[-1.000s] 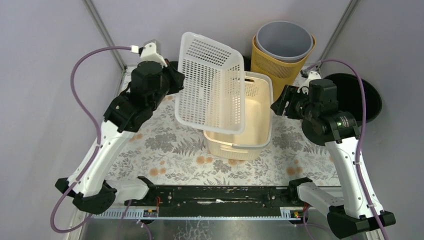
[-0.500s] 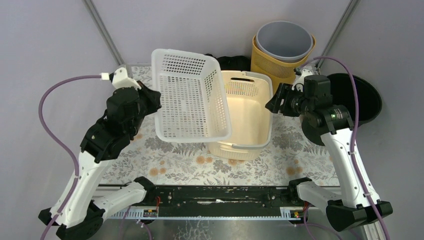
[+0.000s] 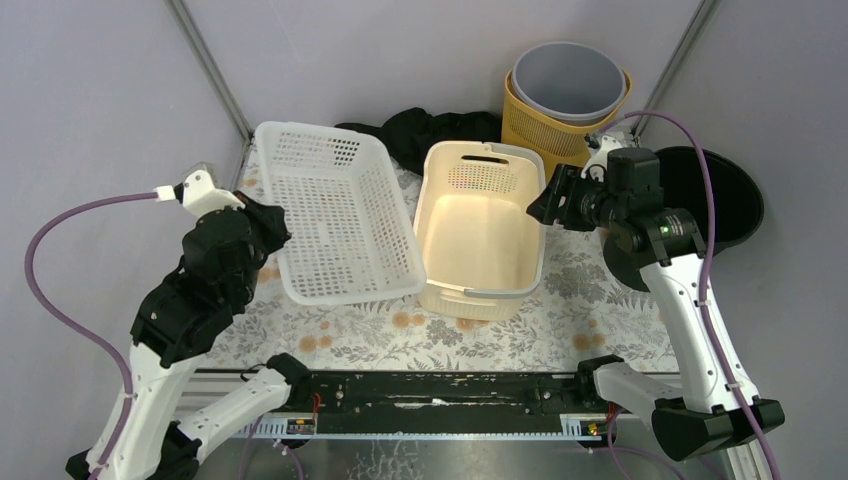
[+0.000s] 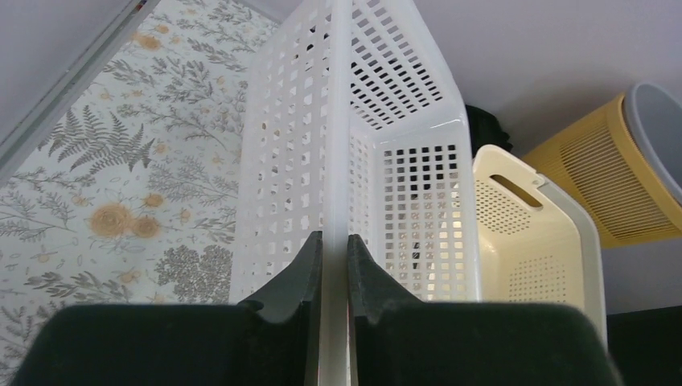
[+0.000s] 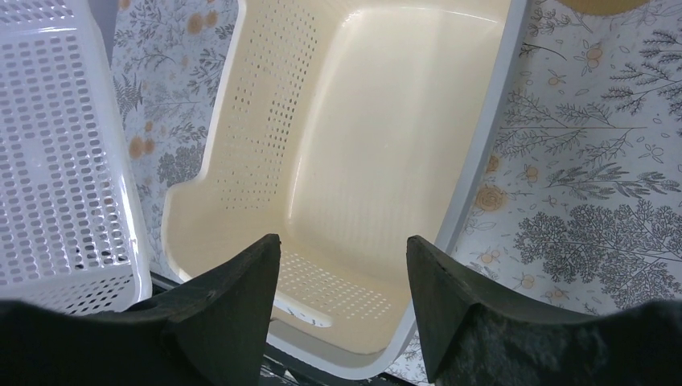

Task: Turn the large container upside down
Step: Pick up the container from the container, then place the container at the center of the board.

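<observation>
The large container is a cream tub (image 3: 480,230) standing upright and open at the table's middle; it also shows in the right wrist view (image 5: 386,137) and the left wrist view (image 4: 531,241). Next to it on the left is a white perforated basket (image 3: 340,215), opening up. My left gripper (image 3: 275,232) is shut on the basket's left rim (image 4: 336,161), the thin wall pinched between its fingertips. Whether the basket rests on the cloth I cannot tell. My right gripper (image 3: 540,205) hovers open over the tub's right rim, with nothing between its fingers (image 5: 339,239).
A yellow basket holding a grey bin (image 3: 565,100) stands at the back right, also seen in the left wrist view (image 4: 595,193). A black cloth heap (image 3: 440,130) lies behind the tub. A black round dish (image 3: 720,195) sits off the right edge. Frame posts rise at both back corners.
My left arm has swung the white basket from tilted above the cream tub down and left, so it sits beside the tub. My right gripper edged slightly left toward the tub's rim.
</observation>
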### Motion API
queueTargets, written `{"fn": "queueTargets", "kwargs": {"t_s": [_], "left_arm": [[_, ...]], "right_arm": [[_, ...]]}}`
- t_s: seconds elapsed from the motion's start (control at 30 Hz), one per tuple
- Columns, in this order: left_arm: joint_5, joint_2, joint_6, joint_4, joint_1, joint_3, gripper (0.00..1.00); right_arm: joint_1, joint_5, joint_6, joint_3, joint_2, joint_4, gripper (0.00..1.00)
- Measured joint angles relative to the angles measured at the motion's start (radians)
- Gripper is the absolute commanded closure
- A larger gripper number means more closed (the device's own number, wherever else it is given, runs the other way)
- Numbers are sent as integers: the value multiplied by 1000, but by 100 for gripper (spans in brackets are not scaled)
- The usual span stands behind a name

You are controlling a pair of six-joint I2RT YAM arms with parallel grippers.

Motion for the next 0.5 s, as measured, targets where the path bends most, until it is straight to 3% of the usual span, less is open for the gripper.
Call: {"fn": "queueTargets", "kwargs": {"t_s": [0.23,0.5], "left_arm": [[-23,15,-10,-24,0,-15,100],[-109,-98,-107,-27,0,-180,100]], "right_arm": [[0,-5,0,0,7,3,34],[0,-16,0,-13,8,19,34]]}}
